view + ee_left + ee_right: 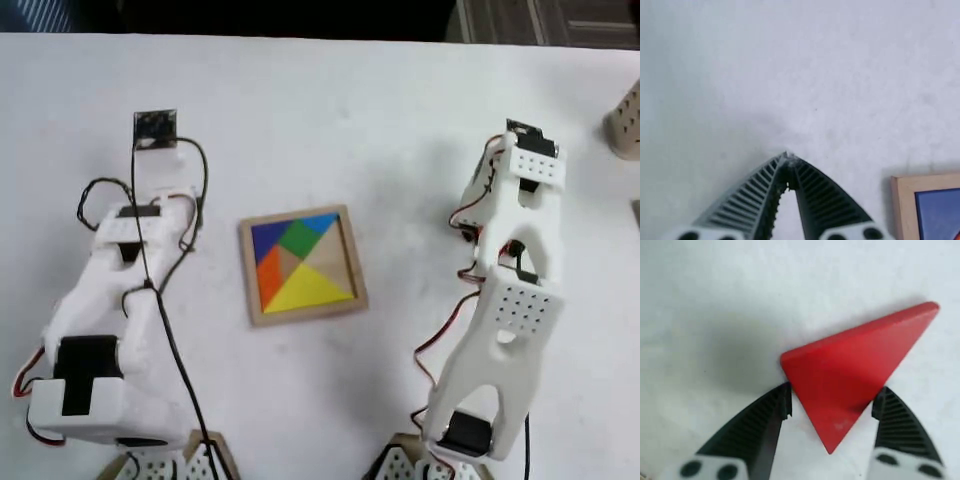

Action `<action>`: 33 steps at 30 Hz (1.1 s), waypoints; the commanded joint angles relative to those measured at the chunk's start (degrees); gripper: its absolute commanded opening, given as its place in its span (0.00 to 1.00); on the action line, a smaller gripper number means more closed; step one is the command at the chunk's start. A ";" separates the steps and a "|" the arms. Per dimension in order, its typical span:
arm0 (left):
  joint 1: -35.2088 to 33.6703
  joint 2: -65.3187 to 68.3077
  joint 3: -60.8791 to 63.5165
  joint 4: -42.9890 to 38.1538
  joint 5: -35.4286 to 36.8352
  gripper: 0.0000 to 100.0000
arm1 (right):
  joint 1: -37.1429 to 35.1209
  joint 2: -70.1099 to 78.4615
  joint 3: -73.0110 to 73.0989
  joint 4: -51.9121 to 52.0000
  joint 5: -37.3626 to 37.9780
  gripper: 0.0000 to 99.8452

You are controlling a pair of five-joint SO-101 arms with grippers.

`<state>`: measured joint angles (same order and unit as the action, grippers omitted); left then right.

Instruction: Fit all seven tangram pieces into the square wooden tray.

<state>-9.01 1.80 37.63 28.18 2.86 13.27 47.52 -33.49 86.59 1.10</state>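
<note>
The right gripper (834,391) is clenched on the red triangle (855,360): one dark ribbed finger (772,412) is pressed to one slanted edge and the other to the opposite edge, with the piece's point aimed back between the jaws. The triangle's long edge is turned away from the gripper, and white table (740,290) is seen all round it. Whether the piece is raised or lies flat cannot be told.

The left gripper (787,159) is clenched on nothing, its ribbed fingers met at the tips just over the table. A corner of the tray (900,205) is seen near it, with a blue piece (940,215) inside the rim.

In the high view the tray is placed flat in the middle of the table, between the two arms and apart from both. Within its frame a yellow piece (305,290), an orange piece (268,272), a green piece (298,238), a light blue piece (322,222) and a tan piece (290,262) are fitted edge to edge beside the blue one. A wood-coloured patch (338,255) is left along one side; whether it is a piece or bare floor cannot be told.

The left arm (110,300) is stretched along one side of the tray and the right arm (510,300) along the other, well off from it. A beige perforated block (625,125) is set at the table's edge beyond the right arm.
</note>
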 commanded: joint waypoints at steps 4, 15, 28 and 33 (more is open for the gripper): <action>-0.31 -0.31 -0.26 -1.49 -0.53 0.03 | -0.04 -0.48 -2.73 1.36 -0.44 0.28; -0.31 -0.31 -0.26 -1.49 -0.53 0.03 | -2.33 0.22 -9.93 2.95 -10.64 0.28; -0.31 -0.31 -0.26 -1.23 -0.53 0.03 | -2.59 1.54 -9.85 -1.71 -11.78 0.28; -0.31 -0.31 -0.26 -1.14 -0.53 0.03 | -2.42 4.00 -10.02 -2.24 -11.34 0.28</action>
<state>-9.01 1.80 37.63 28.18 2.86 11.43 51.65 -41.67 85.27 -10.07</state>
